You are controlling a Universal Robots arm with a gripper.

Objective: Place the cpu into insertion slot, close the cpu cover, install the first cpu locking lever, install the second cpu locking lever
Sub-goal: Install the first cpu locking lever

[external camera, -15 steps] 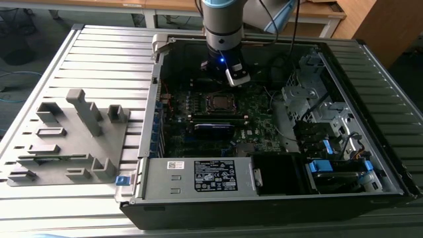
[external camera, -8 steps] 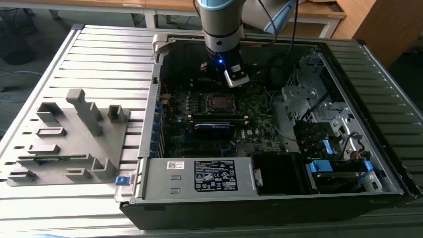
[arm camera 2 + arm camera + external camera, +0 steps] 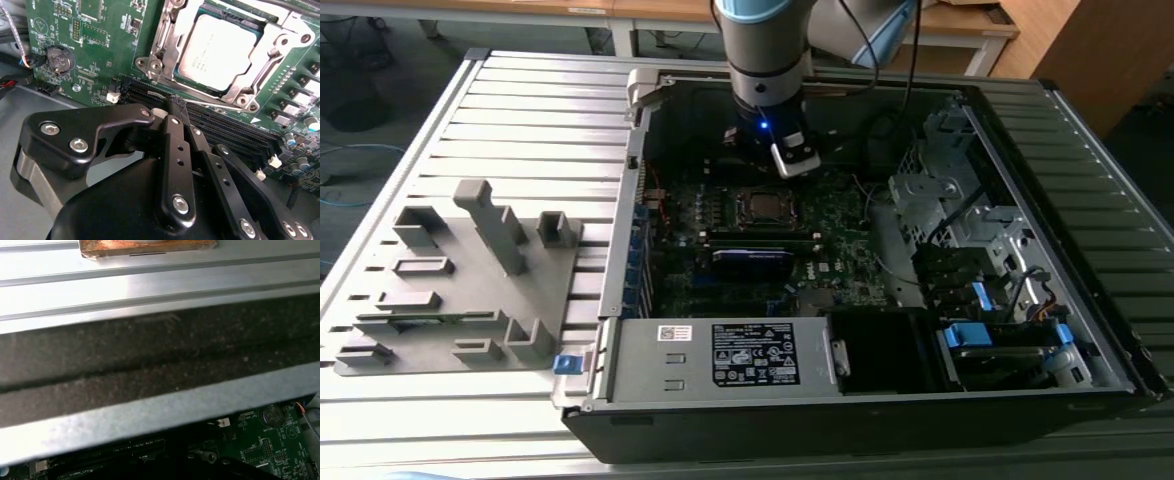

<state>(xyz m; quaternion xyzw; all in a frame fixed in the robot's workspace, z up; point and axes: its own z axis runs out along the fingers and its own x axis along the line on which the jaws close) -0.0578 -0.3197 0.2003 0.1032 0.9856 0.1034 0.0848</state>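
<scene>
The cpu [image 3: 222, 50] lies flat in its socket on the green motherboard, its dull silver top showing. The cpu cover [image 3: 170, 47], a silvery metal frame, lies down around it. Thin lever rods [image 3: 264, 67] run along the frame's sides; whether they are latched I cannot tell. My gripper [image 3: 178, 106] hovers beside the socket over the black memory slots, shut with nothing between its black fingers. In the exterior view the gripper [image 3: 787, 160] hangs just behind the socket [image 3: 761, 205] inside the open computer case.
Case walls [image 3: 634, 200] ring the motherboard, with drive cages [image 3: 961, 220] at the exterior view's right and a power supply [image 3: 720, 355] in front. A grey fixture block [image 3: 454, 280] stands on the slatted table at the left. A coin cell [image 3: 56, 59] sits near cables.
</scene>
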